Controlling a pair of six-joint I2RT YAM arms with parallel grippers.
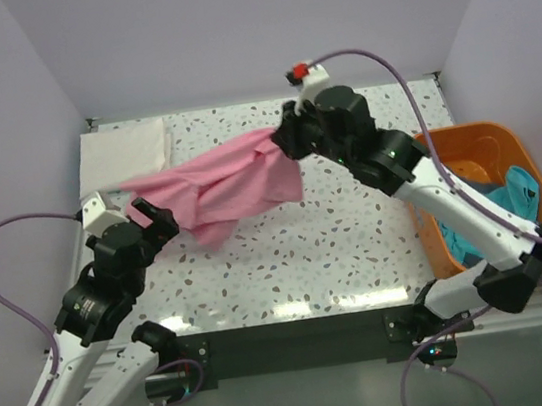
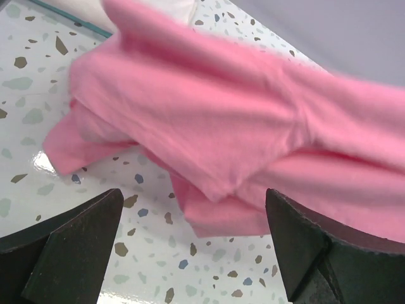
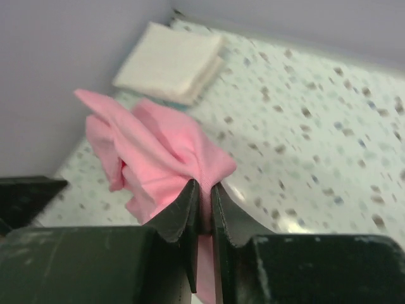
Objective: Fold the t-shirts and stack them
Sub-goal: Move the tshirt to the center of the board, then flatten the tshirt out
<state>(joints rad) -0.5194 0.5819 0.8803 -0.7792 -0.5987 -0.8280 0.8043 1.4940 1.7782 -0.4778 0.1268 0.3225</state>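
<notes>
One soft pink t-shirt, bunched, creased; right jaws pinching it, left jaws spread.

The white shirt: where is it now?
In the top view the white shirt lies at the far left corner of the table, just behind the pink shirt.

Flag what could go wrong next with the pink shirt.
1. The right tool pinches only a small bunch of the pink shirt; it might slip out under tension.
2. The left tool is open, with crumpled layers ahead of it; closing could catch several layers and skew the fold.
3. The cloth hangs close to the folded white shirt; a sweep might disturb it.
</notes>
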